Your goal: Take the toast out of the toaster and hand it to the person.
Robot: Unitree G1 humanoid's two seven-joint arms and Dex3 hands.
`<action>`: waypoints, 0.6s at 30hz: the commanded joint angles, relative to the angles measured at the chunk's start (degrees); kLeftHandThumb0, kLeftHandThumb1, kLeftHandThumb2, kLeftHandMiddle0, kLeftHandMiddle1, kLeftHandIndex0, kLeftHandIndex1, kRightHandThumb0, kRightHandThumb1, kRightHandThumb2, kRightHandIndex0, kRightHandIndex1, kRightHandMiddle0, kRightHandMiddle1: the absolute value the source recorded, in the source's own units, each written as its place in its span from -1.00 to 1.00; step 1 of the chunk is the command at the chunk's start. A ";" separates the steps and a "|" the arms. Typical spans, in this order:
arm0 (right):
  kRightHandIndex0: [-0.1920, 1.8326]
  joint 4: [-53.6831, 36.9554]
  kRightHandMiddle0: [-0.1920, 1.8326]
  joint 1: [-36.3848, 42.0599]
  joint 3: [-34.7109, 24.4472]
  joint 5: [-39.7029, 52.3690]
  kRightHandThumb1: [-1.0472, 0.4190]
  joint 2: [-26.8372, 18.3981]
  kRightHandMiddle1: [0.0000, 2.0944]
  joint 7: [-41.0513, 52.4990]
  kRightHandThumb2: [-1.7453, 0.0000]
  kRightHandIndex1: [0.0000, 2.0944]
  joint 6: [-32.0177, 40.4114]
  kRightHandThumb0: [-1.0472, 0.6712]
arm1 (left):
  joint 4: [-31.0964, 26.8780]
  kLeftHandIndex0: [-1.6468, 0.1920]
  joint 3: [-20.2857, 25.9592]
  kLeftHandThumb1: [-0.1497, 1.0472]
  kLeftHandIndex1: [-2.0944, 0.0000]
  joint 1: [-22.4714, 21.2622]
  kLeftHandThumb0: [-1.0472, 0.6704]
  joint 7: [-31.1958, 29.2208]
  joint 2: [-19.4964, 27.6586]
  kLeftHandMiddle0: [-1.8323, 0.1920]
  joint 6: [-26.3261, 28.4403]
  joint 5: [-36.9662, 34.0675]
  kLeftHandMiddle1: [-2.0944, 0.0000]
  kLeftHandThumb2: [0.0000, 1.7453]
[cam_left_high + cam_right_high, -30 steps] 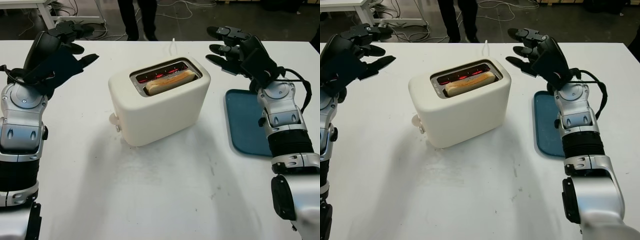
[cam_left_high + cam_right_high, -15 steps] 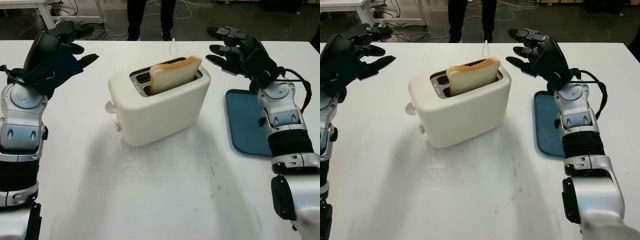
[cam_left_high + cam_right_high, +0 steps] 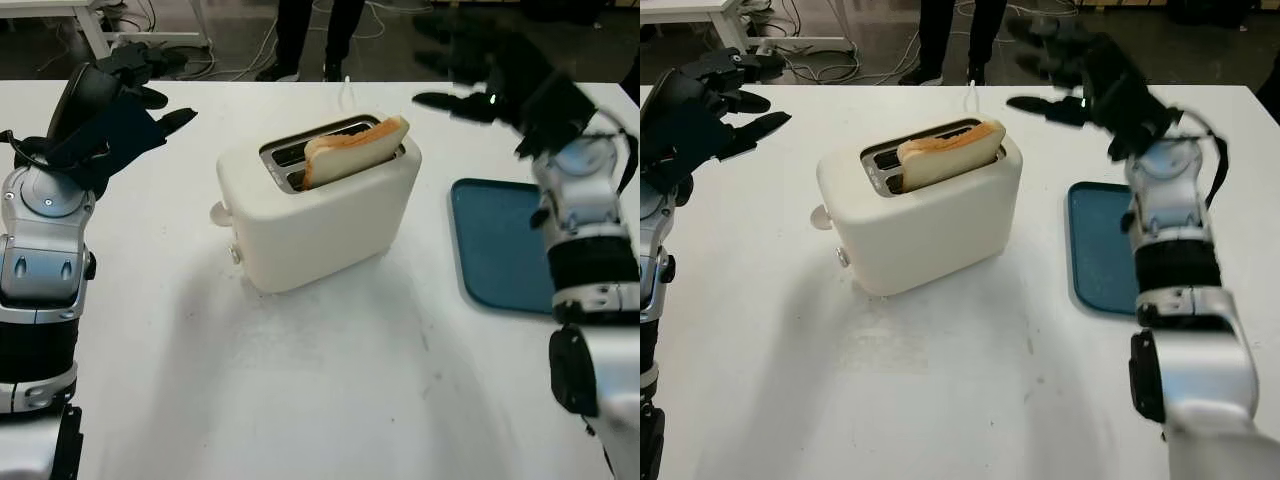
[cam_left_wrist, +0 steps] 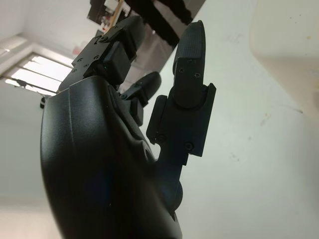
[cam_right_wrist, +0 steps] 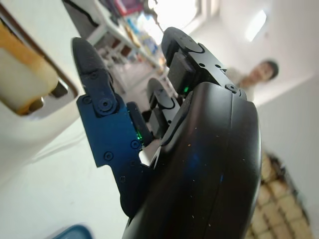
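Golden toast (image 3: 356, 148) leans from the toaster (image 3: 318, 205); light, crumbly, best pinched at its raised edge; right hand (image 3: 1080, 78) open above, left hand (image 3: 105, 105) open aside

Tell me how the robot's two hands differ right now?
The right hand is raised near the toaster's far corner, close to the toast; the left hand is off to the toaster's other side, farther from it. The right hand looks motion-blurred, the left hand sharp. Both are black, open and hold nothing.
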 commanded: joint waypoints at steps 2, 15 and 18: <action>-0.15 -2.86 -0.16 -2.70 -0.50 1.32 -0.50 -0.92 -0.94 1.24 0.99 -0.93 -2.15 -0.60 | -0.53 0.30 0.37 0.79 0.69 -0.42 -0.34 0.37 0.26 0.58 0.68 0.65 0.17 -0.80; -0.14 -11.11 -0.11 -0.58 4.47 1.30 -0.53 0.36 -0.94 7.73 1.00 -0.85 -3.59 -0.79 | -0.38 0.29 0.04 0.79 0.69 -0.24 -0.38 0.27 0.66 0.56 -0.27 0.98 0.18 -0.80; -0.15 -10.30 -0.11 0.19 7.43 -3.19 -0.54 0.15 -0.95 7.05 1.00 -0.82 -7.18 -0.79 | -0.25 0.28 0.10 0.79 0.69 -0.16 -0.39 0.36 0.61 0.56 -0.36 0.98 0.18 -0.80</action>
